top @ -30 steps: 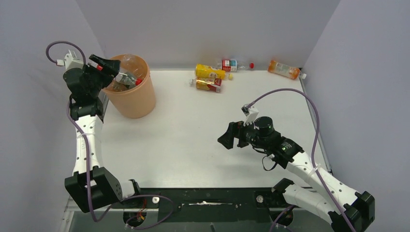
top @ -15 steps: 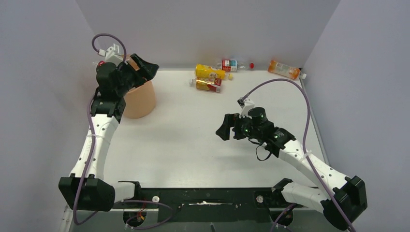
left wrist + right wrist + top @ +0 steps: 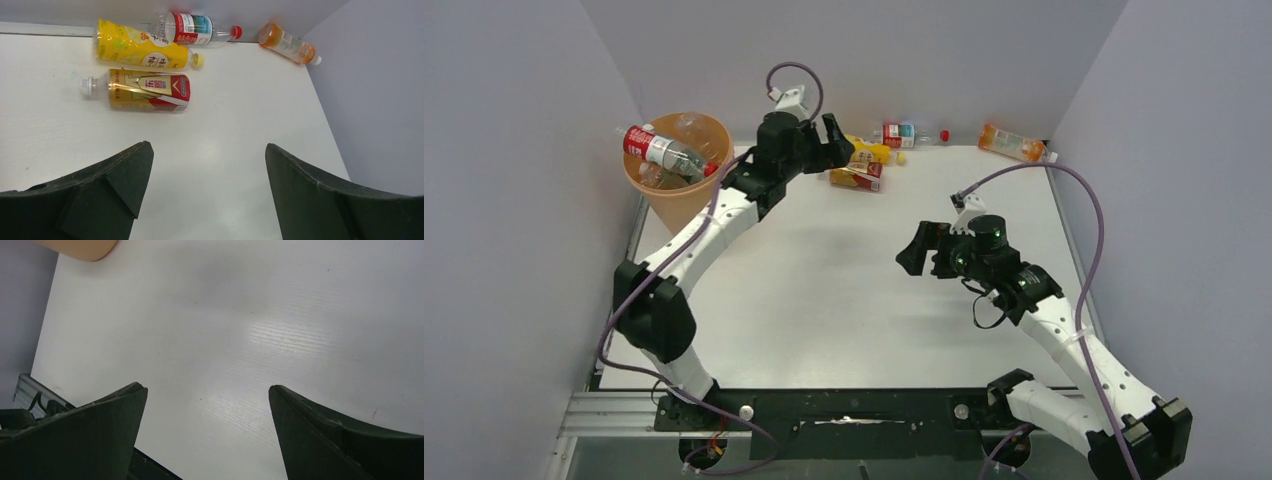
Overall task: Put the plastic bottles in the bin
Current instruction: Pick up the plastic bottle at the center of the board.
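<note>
Here, your left pincer (image 3: 207,150) hangs spread wide and empty over the far part of the white surface (image 3: 824,310), facing a cluster of three plastic bottles near the back wall (image 3: 854,60). Nearest to it lies the gold-and-red bottle (image 3: 142,90), its white cap to the left in the wrist view. Just beyond is the yellow bottle (image 3: 145,47), and behind that, by the wall, the clear bottle (image 3: 192,30) with a red cap. All three lie on their sides, long axes running across the wrist view, roughly parallel to the wall. The pincer's fingers stand apart along that same line, so you will likely need to turn the wrist crosswise before closing across a bottle's body. A fourth, the orange bottle (image 3: 1012,143), lies alone in the far right corner, well apart from the others. Your right pincer (image 3: 914,255) hovers mid-surface, equally wide and empty, looking down on bare surface. It is the nearer arm for that corner bottle, while the left is plainly nearer the cluster. The peach-orange bin (image 3: 686,205) stands at the far left, beyond the left arm's elbow. It already holds several bottles, with a red-labelled bottle (image 3: 656,148) lying across the top of the heap.
</note>
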### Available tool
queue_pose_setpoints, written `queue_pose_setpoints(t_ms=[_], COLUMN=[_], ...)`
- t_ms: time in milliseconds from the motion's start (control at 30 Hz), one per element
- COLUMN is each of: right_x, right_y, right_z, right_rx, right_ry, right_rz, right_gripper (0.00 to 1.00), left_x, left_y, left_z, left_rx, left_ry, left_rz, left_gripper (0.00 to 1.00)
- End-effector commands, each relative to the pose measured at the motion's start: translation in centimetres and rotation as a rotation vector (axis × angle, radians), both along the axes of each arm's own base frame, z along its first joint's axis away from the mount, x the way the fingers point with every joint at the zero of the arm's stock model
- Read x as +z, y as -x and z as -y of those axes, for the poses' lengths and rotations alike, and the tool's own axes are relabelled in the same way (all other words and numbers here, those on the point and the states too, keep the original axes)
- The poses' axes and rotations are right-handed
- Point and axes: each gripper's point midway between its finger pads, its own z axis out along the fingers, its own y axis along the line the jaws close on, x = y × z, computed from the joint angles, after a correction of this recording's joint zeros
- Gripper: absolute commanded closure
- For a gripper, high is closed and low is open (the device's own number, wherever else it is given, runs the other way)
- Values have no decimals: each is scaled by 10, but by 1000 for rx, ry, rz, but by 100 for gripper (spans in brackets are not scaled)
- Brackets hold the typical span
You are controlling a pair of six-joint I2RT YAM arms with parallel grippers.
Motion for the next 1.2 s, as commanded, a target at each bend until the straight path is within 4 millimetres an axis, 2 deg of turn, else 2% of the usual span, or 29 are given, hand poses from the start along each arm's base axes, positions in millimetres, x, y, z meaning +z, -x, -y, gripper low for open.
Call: queue_pose_setpoints(t_ms=[0, 200, 233, 300, 567, 733, 833, 967, 1100, 1167], right_x=[25, 9, 7, 4, 1, -4, -5, -8, -9, -10], right_y=[9, 30, 33, 38, 44, 47, 49, 51, 48, 46], right_z=[6, 13, 14, 15, 17, 16, 15, 18, 17, 15], right_rx=[-26, -32, -31, -32, -24, -13, -10, -13, -14, -6], right_ry=[-45, -69, -72, -75, -71, -78, -80, -70, -66, -71], right_rz=[57, 23, 20, 11, 6, -6, -13, -15, -14, -17], right_gripper=[2, 2, 2, 2, 2, 2, 2, 2, 2, 2], left_x=[19, -16, -15, -36, -92, -126, -139, -167, -193, -198], left_y=[-47, -101, -109, -126, -164, -181, -188, -197, -191, -181], left_z=[18, 36, 39, 46, 64, 68, 71, 77, 84, 87], left_rx=[75, 100, 104, 98, 89, 105, 107, 75, 17, -9], left_ry=[-49, -146, -153, -195, -245, -281, -295, -312, -321, -322], left_rz=[136, 147, 166, 170, 219, 240, 252, 202, 142, 127], left_gripper=[17, 13, 13, 12, 12, 12, 12, 12, 13, 13])
